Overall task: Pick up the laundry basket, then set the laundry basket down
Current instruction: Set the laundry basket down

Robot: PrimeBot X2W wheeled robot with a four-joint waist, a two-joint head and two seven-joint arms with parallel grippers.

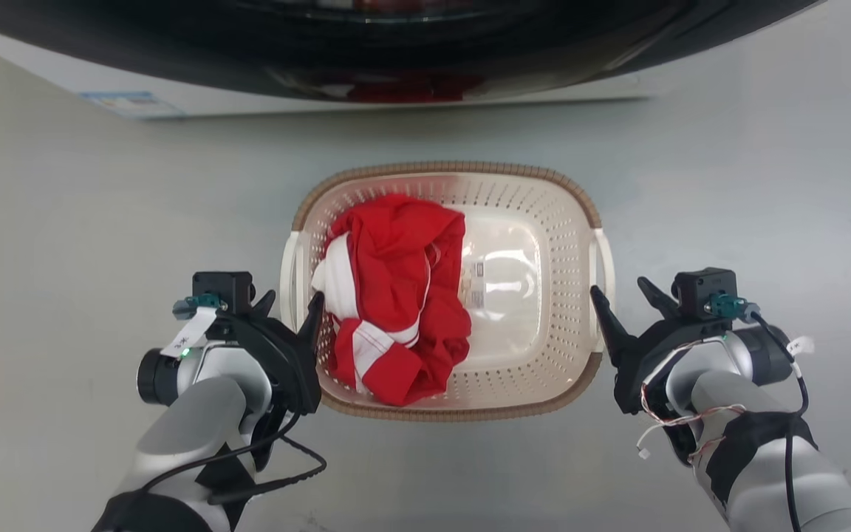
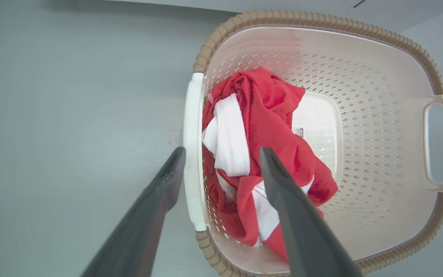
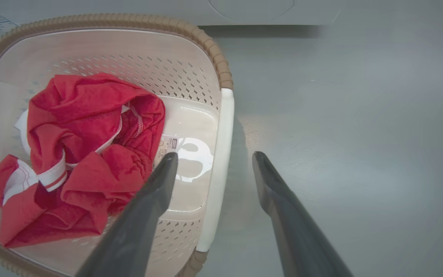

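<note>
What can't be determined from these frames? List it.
- The label on the laundry basket bottom: print is too small in the head view. The red garment overlaps it in the left wrist view.
- Contact: the left gripper straddles the left handle, and the right gripper straddles the right handle. Both are open; touching is unclear.
- The machine: cut off by the top edge of the head view.

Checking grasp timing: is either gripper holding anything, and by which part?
Nothing is held: left gripper and right gripper are open, each straddling a side handle of the laundry basket.
</note>
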